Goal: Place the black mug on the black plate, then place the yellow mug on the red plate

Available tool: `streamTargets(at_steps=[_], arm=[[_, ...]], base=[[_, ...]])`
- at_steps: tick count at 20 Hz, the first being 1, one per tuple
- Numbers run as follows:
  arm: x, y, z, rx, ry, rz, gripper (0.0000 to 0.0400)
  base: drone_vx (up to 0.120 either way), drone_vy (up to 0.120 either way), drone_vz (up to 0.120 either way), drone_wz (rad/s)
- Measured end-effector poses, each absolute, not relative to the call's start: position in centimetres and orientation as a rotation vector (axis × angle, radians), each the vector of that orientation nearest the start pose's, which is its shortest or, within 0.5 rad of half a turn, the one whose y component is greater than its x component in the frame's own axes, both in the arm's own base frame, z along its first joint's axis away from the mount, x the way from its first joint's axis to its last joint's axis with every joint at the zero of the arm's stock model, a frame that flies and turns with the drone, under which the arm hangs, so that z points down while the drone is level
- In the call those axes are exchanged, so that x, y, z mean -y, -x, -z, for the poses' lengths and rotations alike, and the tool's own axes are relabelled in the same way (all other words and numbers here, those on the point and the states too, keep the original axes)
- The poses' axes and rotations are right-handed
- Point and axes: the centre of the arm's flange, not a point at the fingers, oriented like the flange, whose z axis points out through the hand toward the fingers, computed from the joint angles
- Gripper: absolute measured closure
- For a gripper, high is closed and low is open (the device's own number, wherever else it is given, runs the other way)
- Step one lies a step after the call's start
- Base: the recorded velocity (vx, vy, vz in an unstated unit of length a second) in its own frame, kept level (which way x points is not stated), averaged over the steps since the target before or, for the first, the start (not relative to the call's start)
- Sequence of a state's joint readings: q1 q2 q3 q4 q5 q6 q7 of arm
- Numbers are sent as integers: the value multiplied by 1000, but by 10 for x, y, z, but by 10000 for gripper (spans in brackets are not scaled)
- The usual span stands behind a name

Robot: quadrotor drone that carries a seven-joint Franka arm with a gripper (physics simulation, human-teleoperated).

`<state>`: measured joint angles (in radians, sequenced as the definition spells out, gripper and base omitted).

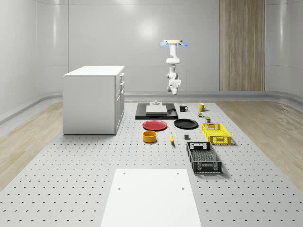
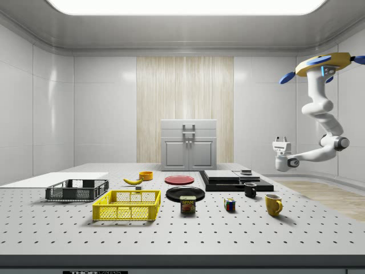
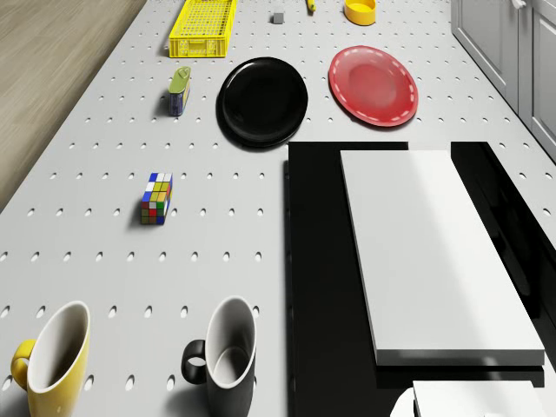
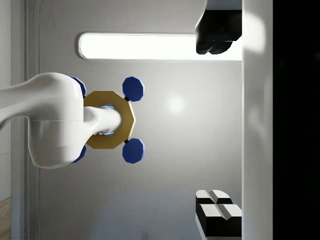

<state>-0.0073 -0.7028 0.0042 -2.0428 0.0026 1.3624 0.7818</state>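
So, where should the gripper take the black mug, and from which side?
Probably from above, on the rim: the black mug stands upright with its mouth open. Pinch the wall away from its handle, which points toward the yellow mug.

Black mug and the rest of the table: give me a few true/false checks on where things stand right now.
1. The black mug sits on the black plate. False: it stands on the table, beside the yellow mug.
2. The red plate is bare. True.
3. The drone rests on the table. False: it hovers, with the hand held up in the air.
4. A puzzle cube lies between the mugs and the black plate. True.
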Motion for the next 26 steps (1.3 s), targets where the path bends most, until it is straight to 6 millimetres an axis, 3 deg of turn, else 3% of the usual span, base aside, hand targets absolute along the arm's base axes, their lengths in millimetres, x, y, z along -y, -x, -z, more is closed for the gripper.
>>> streamTargets(at_steps=[26], arm=[[-2, -302, -691, -1204, 2907, 76, 0]], base=[[120, 0, 0, 0]])
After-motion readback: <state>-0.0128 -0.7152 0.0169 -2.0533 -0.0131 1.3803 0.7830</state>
